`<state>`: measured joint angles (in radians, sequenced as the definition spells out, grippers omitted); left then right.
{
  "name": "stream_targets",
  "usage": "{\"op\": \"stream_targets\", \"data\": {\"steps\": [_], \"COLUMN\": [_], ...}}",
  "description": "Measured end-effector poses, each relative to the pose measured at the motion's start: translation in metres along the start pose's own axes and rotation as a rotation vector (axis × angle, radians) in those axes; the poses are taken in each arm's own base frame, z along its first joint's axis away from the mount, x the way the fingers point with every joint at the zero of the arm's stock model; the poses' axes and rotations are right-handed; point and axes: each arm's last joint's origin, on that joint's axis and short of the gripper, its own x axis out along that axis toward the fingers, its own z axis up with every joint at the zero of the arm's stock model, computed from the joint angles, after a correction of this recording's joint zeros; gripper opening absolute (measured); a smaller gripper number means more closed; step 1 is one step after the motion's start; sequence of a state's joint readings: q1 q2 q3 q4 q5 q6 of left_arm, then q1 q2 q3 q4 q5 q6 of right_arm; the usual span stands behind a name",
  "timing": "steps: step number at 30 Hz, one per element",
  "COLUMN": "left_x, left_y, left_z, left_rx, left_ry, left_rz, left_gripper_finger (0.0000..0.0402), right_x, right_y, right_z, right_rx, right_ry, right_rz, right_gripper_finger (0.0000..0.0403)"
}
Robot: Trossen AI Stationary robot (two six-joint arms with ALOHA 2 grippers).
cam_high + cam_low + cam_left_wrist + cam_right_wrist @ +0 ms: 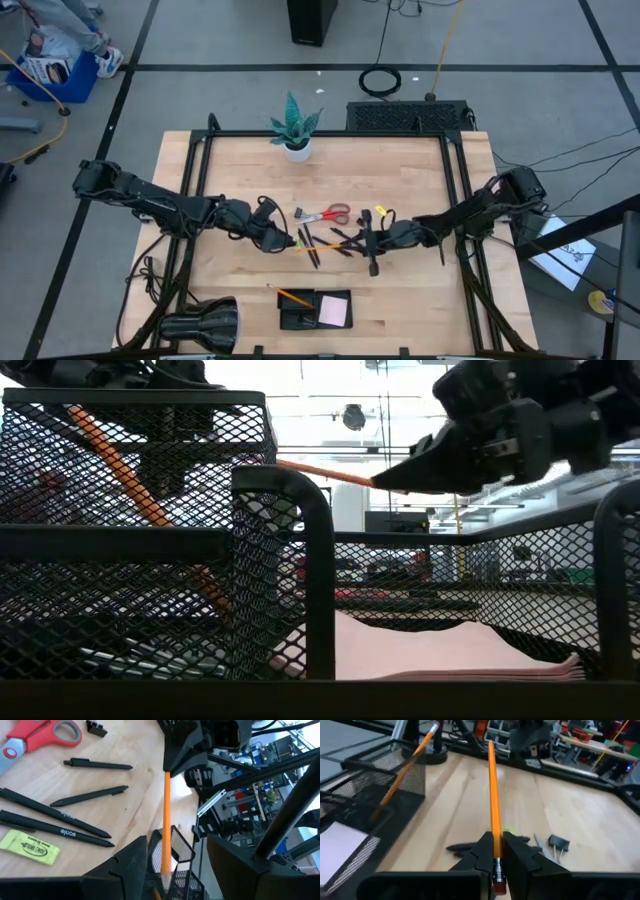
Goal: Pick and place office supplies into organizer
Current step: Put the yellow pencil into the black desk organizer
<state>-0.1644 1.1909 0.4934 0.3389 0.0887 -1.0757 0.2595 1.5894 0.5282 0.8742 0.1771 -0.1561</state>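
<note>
A black mesh organizer (315, 310) sits at the near edge of the wooden tabletop (420, 290). A pale pink note pad (335, 311) lies flat in its right compartment, and one orange pencil (293, 297) leans out of its left compartment, eraser end up over the rim. A black rounded cylinder (200, 323) lies to the organizer's left, at the near left corner.

Farther in, at the middle of the tabletop, the two dark arms meet from either side. The right gripper (495, 851) has its fingers shut on a second orange pencil (492, 795), clamped near the eraser end, with the shaft held off the tabletop and pointing toward the left arm. The left gripper (172, 865) has its fingers about half open on either side of that pencil's tip; whether they touch it cannot be told.

Under and between the grippers lie several thin black pens (97, 765), side by side and slightly fanned. A small yellow piece (31, 847) lies just beside them. Just beyond are red-handled scissors (328, 214), and a tiny black clip (558, 843) rests near the pens.

At the far edge stands a potted teal plant (296, 128) in a white pot.
</note>
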Motion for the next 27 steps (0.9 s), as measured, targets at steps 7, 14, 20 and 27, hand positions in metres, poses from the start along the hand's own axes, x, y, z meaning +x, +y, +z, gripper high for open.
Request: {"op": "stream_targets", "data": {"steps": [7,14,20,27], "left_x": [0.0,0.001,0.001,0.001], "left_y": [0.001,-0.001,-0.002,0.0], "left_z": [-0.004,-0.007,-0.009,-0.01], "left_rx": [-0.009,-0.004,0.002,0.009], "left_ry": [0.031,0.046,0.054,0.066], "left_rz": [0.01,0.004,0.001,0.016], "left_gripper_finger": [0.0209,0.0209,0.0209,0.0209], "right_x": [0.007,0.01,0.01,0.01], "right_y": [-0.007,-0.017,-0.02,-0.02], "right_z": [0.011,0.011,0.011,0.011], "right_rx": [-0.027,-0.019,0.008,0.013], "right_ry": [-0.028,-0.027,-0.034,-0.034], "right_rz": [-0.005,-0.016,0.02,0.022], "right_gripper_finger": [0.002,0.002,0.002,0.002]}}
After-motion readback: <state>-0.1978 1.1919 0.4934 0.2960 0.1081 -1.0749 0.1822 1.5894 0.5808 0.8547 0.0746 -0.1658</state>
